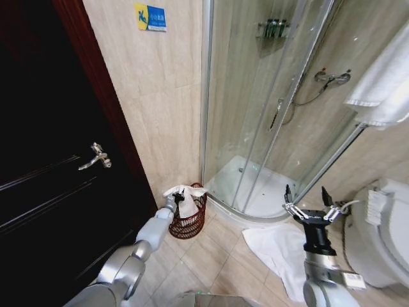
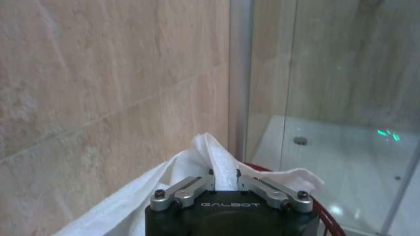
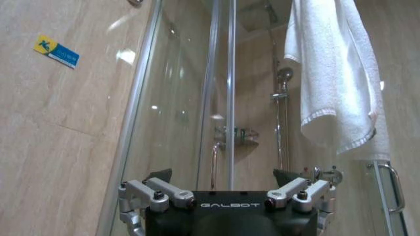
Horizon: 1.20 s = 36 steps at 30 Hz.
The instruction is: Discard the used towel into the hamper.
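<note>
The used towel (image 1: 186, 197) is white and hangs bunched over the rim of the hamper (image 1: 190, 224), a small dark red wire basket on the floor by the wall. My left gripper (image 1: 171, 201) is just above the hamper's near rim, shut on a fold of the towel. In the left wrist view the towel (image 2: 213, 155) rises between the closed fingers of the left gripper (image 2: 225, 175), with the hamper's red rim (image 2: 323, 212) beyond. My right gripper (image 1: 308, 203) hovers open and idle near the shower base; the right wrist view shows this gripper (image 3: 223, 181) holding nothing.
A dark door (image 1: 51, 166) stands close on the left. The glass shower enclosure (image 1: 255, 115) is just right of the hamper. A white cloth (image 1: 281, 251) lies on the tiled floor. The toilet (image 1: 383, 236) is at the right, and towels (image 1: 383, 83) hang above it.
</note>
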Available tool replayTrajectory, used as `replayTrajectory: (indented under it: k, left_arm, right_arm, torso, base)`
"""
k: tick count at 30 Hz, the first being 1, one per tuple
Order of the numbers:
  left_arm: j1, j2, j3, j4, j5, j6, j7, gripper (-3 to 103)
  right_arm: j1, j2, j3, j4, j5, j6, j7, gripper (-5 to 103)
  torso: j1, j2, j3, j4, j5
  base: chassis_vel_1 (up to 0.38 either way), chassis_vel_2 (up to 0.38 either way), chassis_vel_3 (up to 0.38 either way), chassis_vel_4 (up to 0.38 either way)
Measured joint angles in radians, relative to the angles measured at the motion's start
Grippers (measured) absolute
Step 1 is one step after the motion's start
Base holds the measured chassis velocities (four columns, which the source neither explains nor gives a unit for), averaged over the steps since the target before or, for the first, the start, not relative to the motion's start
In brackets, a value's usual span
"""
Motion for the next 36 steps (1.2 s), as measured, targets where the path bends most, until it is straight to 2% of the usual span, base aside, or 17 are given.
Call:
replayTrajectory:
  k: [5, 11, 19, 30, 36]
  left_arm:
    - [-0.002, -0.001, 0.013, 0.026, 0.043, 0.007, 0.002, 0]
    - [-0.013, -0.032, 0.002, 0.068, 0.101, 0.022, 0.005, 0]
    - [-0.003, -0.05, -0.014, 0.063, 0.109, 0.024, 0.006, 0]
    - [0.019, -0.038, -0.012, 0.046, 0.114, 0.02, 0.01, 0]
    - [0.029, -0.031, -0.009, 0.046, 0.189, -0.008, 0.016, 0]
  right_arm:
    - [-0.006, 0.0, 0.001, 0.002, 0.002, 0.004, -0.002, 100]
    - [-0.004, -0.002, 0.002, 0.017, 0.02, 0.037, -0.046, 100]
    - [-0.002, -0.014, 0.001, 0.042, 0.023, 0.036, -0.086, 100]
    - [-0.003, -0.008, -0.01, 0.057, 0.029, 0.037, -0.134, 100]
    - [-0.01, -0.002, -0.011, 0.056, 0.008, 0.041, -0.136, 100]
  torso:
    - [0.0, 0.0, 0.0, 0.0, -0.0001]
    - [0.0, 0.0, 0.0, -0.0001, -0.0002]
    - [0.0, 0.0, 0.0, -0.0001, -0.0001]
    - [0.0, 0.0, 0.0, 0.0, -0.0002]
    - [0.001, 0.0, 0.0, 0.0001, -0.0001]
  base:
    - [0.0, 0.0, 0.0, 0.0]
    - [0.0, 0.0, 0.0, 0.0]
    - [0.0, 0.0, 0.0, 0.0]
    - [-0.025, 0.018, 0.021, -0.027]
    - [-0.057, 0.071, 0.081, -0.074]
